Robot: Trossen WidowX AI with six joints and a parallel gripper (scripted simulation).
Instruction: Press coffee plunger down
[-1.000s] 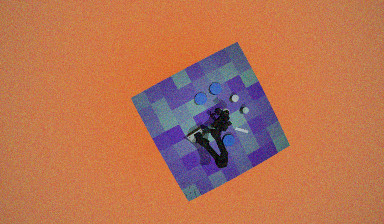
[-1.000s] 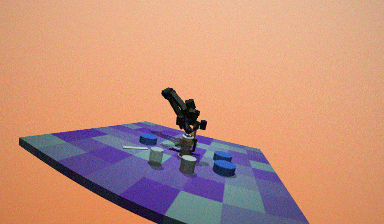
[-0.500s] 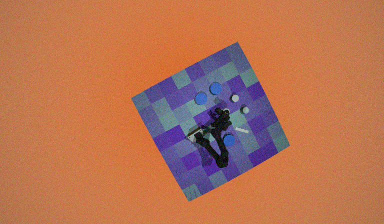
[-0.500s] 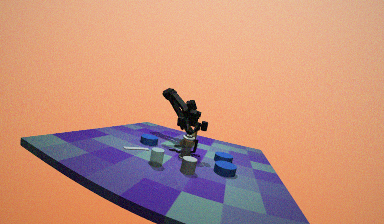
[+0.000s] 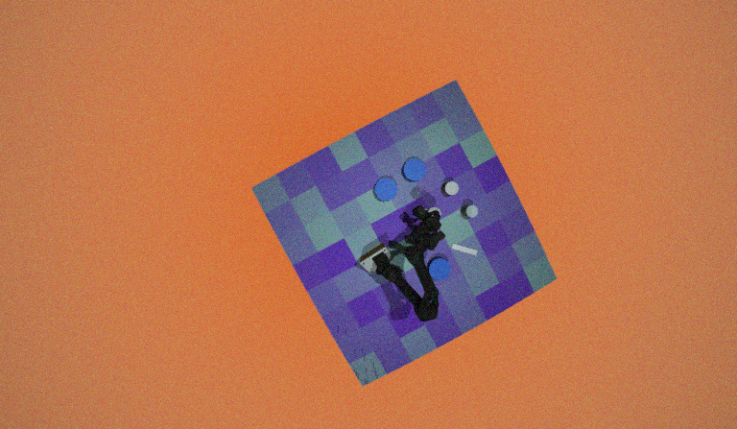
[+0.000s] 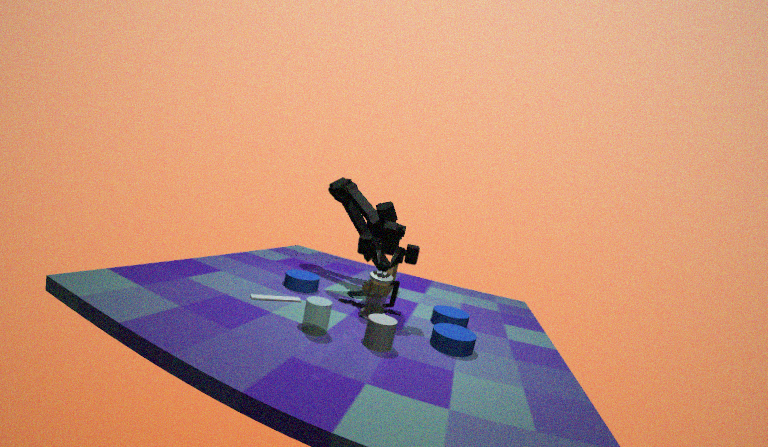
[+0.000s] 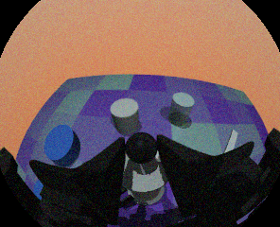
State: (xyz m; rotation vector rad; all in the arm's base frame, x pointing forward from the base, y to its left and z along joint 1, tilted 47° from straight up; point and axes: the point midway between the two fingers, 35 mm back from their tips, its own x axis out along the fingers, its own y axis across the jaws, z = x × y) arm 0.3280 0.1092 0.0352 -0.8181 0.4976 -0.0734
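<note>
The coffee press stands upright on the patterned table, with a pale lid and a dark handle at its side. In the top view the arm hides most of it. The plunger's round black knob is above the lid, and a short piece of rod shows between them in the wrist view. My gripper is shut on the knob from both sides, pointing down close above the lid. The plunger's lower part inside the press is hard to make out.
Two pale cylinders stand beyond the press. Two blue discs lie to one side. A third blue disc and a white bar lie on the other side. A pale block is by the arm's base.
</note>
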